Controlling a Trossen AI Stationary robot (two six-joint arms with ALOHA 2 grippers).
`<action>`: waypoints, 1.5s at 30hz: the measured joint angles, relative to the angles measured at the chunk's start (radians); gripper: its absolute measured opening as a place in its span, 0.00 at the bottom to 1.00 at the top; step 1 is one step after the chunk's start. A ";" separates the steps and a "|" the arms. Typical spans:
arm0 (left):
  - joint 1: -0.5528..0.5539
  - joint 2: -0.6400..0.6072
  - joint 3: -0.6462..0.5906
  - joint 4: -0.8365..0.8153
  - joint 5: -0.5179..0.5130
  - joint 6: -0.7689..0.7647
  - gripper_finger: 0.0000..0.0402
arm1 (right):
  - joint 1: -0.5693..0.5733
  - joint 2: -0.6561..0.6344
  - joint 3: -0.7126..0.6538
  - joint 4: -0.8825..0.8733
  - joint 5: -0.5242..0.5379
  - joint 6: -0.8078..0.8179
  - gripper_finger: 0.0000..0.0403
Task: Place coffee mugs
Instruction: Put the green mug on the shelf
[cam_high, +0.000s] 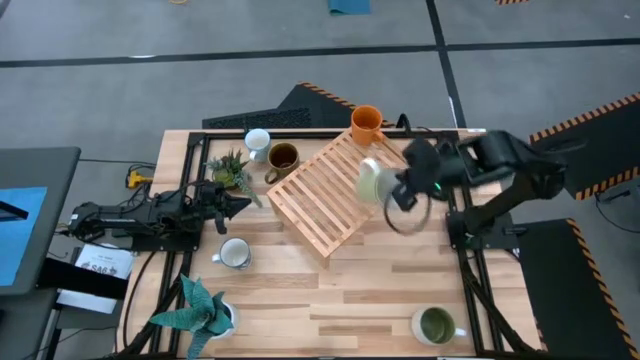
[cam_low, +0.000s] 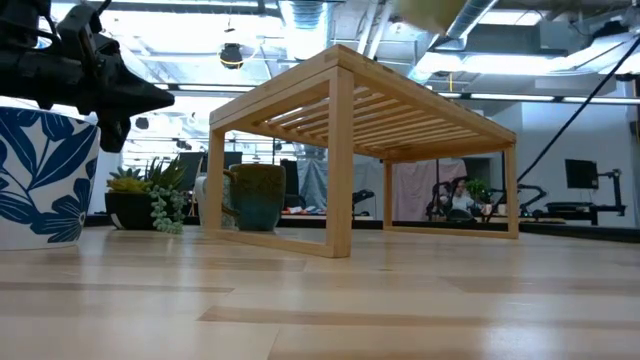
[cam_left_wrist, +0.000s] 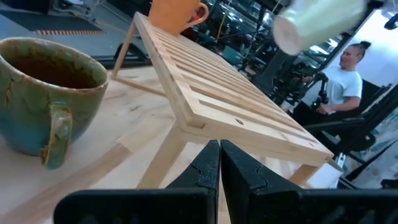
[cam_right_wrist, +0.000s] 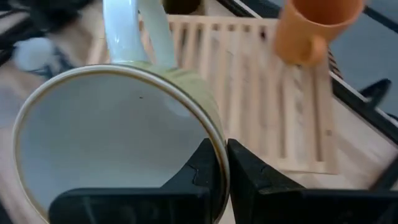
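right jaws (cam_right_wrist: 221, 163) clamped on the pale green mug (cam_right_wrist: 118, 143) rim above the rack (cam_high: 325, 195); glazed, brittle, slippery. left jaws (cam_left_wrist: 219, 163) together, idle.

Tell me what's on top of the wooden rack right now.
On the rack, an orange mug stands at its far corner. The right hand holds a pale green mug above the slats, not set down. Nothing else shows on top.

Mug (cam_high: 367, 121) on rack (cam_high: 320, 195) corner, another mug (cam_high: 374, 181) apparently above rack
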 joint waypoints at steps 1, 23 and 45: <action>0.000 0.000 0.000 0.000 0.000 0.003 0.00 | -0.042 0.004 0.000 -0.002 -0.021 -0.022 0.11; 0.000 0.000 0.016 -0.019 0.099 -0.027 0.00 | -0.410 0.018 -0.005 0.000 -0.227 -0.187 0.11; 0.000 0.000 0.019 -0.013 0.097 -0.025 0.00 | -0.451 -0.133 -0.216 0.000 -0.213 -0.208 0.11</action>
